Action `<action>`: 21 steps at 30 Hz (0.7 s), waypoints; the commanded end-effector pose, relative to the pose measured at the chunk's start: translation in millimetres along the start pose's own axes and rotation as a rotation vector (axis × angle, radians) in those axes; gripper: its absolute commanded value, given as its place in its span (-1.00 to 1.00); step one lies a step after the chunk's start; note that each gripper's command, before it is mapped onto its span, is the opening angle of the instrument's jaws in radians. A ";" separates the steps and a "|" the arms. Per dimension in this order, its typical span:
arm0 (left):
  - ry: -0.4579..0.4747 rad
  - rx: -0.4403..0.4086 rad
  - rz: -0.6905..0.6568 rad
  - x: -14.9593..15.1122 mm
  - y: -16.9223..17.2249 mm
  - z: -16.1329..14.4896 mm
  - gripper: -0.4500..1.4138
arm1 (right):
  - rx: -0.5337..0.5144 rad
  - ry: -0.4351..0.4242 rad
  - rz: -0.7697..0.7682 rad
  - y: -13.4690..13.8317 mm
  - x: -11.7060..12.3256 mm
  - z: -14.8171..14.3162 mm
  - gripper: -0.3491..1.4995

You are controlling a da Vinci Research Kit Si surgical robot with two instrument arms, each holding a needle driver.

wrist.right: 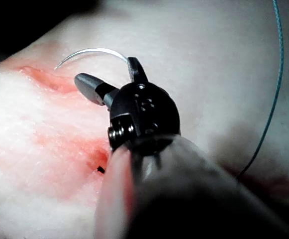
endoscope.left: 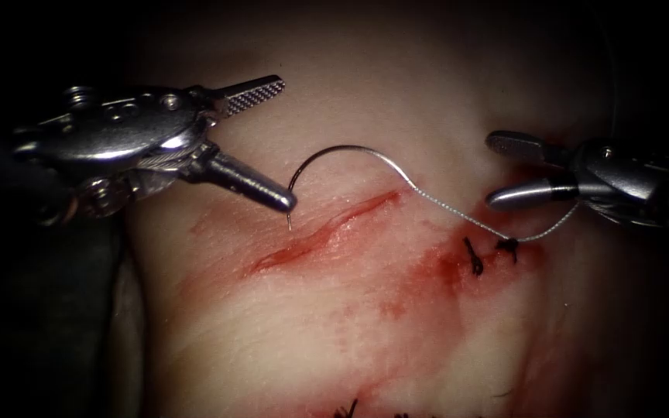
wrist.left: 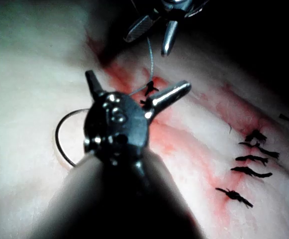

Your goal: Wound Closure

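Red fluid (endoscope.left: 435,267) across the tissue (endoscope.left: 288,348) in front, dark knots (endoscope.left: 474,259) right of the cut (endoscope.left: 327,228). Beyond, steel needle (endoscope.left: 334,152) lying free, arched above the cut, point down beside the left tool (endoscope.left: 261,143), wide open, holding nothing, nearer. Thread (endoscope.left: 458,219) trailing right from the needle's tail to a knot. Right tool (endoscope.left: 501,170) open, empty.

two claws (endoscope.left: 269,139) (endoscope.left: 509,169), one needle (endoscope.left: 327,155)

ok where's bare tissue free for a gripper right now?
Bare tissue above the needle, between the open, empty left gripper and right gripper. Crowded along the cut, thread and knots; needle lies loose.
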 end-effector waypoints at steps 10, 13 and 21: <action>-0.163 0.191 -0.055 -8.4 -3.8 5.8 0.98 | 0.001 0.002 -0.001 0.1 0.0 0.9 0.88; -0.189 0.248 -0.135 -8.8 -5.1 5.8 0.98 | 0.001 0.002 -0.001 0.1 0.0 0.9 0.88; -0.162 0.387 -0.189 -7.5 -7.1 3.7 0.89 | 0.014 0.022 -0.110 0.0 1.1 1.4 0.90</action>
